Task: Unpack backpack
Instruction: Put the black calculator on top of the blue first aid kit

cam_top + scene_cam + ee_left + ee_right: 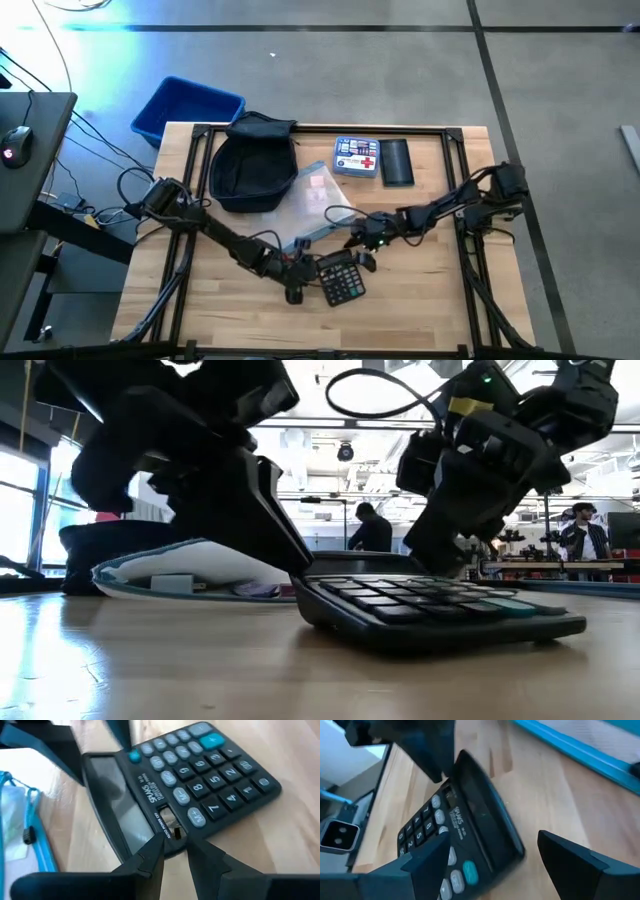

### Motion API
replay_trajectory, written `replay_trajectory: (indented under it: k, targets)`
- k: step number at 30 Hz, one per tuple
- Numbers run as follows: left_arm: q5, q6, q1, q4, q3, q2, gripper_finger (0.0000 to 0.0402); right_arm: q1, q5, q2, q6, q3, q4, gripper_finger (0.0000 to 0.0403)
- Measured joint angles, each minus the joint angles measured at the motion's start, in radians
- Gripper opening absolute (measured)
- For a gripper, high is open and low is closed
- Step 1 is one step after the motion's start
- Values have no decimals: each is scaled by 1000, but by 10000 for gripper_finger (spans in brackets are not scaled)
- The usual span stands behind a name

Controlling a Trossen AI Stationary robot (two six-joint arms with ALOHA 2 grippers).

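Overhead, the backpack (254,165) lies open at the rear left of the wooden surface (420,300), beside a blue bin (186,108). A clear pouch (318,200), a first-aid tin (357,157) and a flat black pouch (397,162) lie near it. Both arms meet at a black calculator (341,277) towards the front. At surface level, the calculator (430,610) is tilted, its display end raised. From the left wrist, the left gripper (175,851) pinches the calculator's display edge (150,815) between narrow fingers. From the right wrist, the right gripper (492,857) stands wide, fingers either side of the calculator (465,832), not gripping.
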Motion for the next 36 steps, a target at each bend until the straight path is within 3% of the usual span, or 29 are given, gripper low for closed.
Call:
replay_trajectory:
  k: [3, 6, 14, 19, 25, 32, 34, 36]
  targets:
    - [0, -5, 7, -9, 0, 0, 65, 6, 0, 44, -22, 34, 0, 275]
    - [0, -5, 6, -9, 0, 0, 65, 6, 0, 68, -29, 49, -3, 241]
    - [-59, -7, -28, -70, 1, -15, 65, 6, 2, 54, 23, 56, 18, 28]
    - [-176, -24, -93, -154, 0, -77, 65, 22, 39, -60, 16, 52, -35, 21]
    - [-364, -25, -169, -182, 1, -133, 65, 29, 316, -382, 16, 51, -391, 14]
    - [-396, -27, -188, -213, 0, -137, 65, 25, 792, -673, 264, 50, -903, 14]
    - [-397, -31, -188, -217, 0, -137, 65, 23, 919, -717, 342, 29, -947, 14]
    - [-396, -31, -188, -222, 0, -137, 65, 11, 1000, -749, 376, -11, -885, 14]
